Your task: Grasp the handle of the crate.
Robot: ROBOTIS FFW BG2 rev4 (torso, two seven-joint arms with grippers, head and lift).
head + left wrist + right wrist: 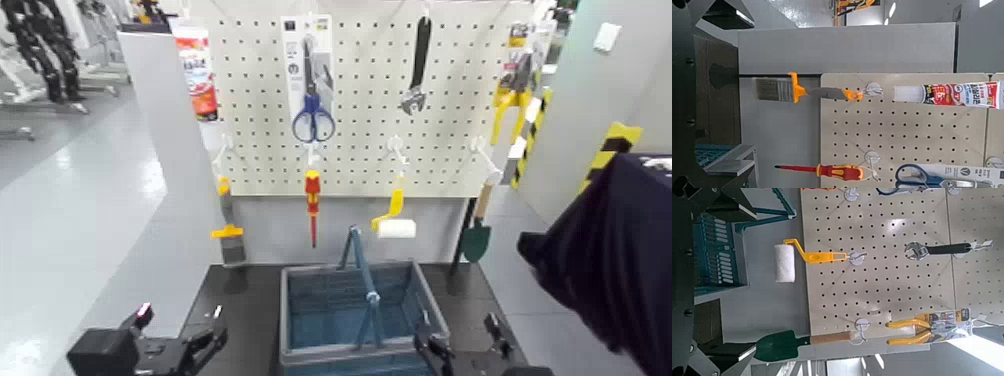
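Head view: one crate (355,315) sits low in the centre of the frame on the dark table (245,290), below the pegboard (370,90). Its one handle (361,270) stands up, arching over the crate from the near rim to the far rim. The left gripper (180,340) is at the lower left, just off the crate's left wall, with its fingers apart and nothing between them. The right gripper (455,345) is at the lower right, near the crate's right corner, also spread and empty. Neither touches the handle.

On the board I count one pair of scissors (313,110), one wrench (417,70), one screwdriver (312,200), one roller (393,222), one brush (228,225), one trowel (478,232), one pair of yellow pliers (512,95) and one tube (197,70).

Left wrist view: the brush (782,88), tube (950,94), screwdriver (825,170) and scissors (938,174) show, with a bit of the crate (719,157) at the lower left. The handle is not in this view.

Right wrist view: the crate (719,254) fills the upper left, with the roller (785,262), trowel (785,345), wrench (938,249) and pliers (919,327) beyond.

The bar is thin and upright, so a reach slightly off line would likely close on air or push it over. A low approach could catch the rim and shove the crate. The screwdriver hangs just behind the handle and could be mistaken for it.
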